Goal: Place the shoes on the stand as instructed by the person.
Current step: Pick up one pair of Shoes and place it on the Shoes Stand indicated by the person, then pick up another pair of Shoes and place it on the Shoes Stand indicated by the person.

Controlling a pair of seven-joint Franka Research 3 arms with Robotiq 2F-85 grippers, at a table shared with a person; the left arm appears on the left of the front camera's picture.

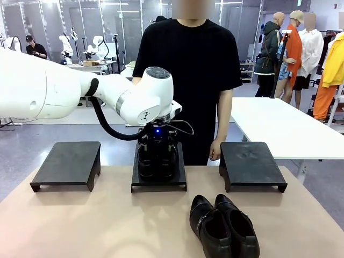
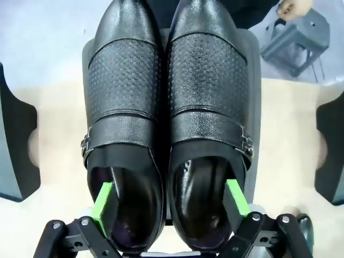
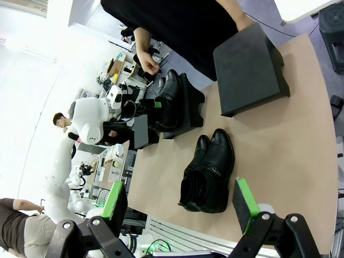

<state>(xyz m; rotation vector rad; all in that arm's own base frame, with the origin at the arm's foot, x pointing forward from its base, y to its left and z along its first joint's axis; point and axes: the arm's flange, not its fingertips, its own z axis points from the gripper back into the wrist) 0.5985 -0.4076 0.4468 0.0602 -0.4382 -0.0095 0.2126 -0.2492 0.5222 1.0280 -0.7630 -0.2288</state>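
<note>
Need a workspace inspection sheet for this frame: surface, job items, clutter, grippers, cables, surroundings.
Surface: tan table, no spills or marks seen.
Job's things: one pair of shoes sits on the middle stand; second pair lies on the table on the robot's side, between the middle stand and the right stand; left stand and right stand carry nothing.
Clutter: nothing seen.
Grippers: left gripper over the middle stand, jaws open, one finger inside each shoe; right gripper jaws open, holding nothing.
Cables: black hose loops under the left arm, off the table.
Surroundings: person stands behind the middle stand; white table beyond, at right.
</note>
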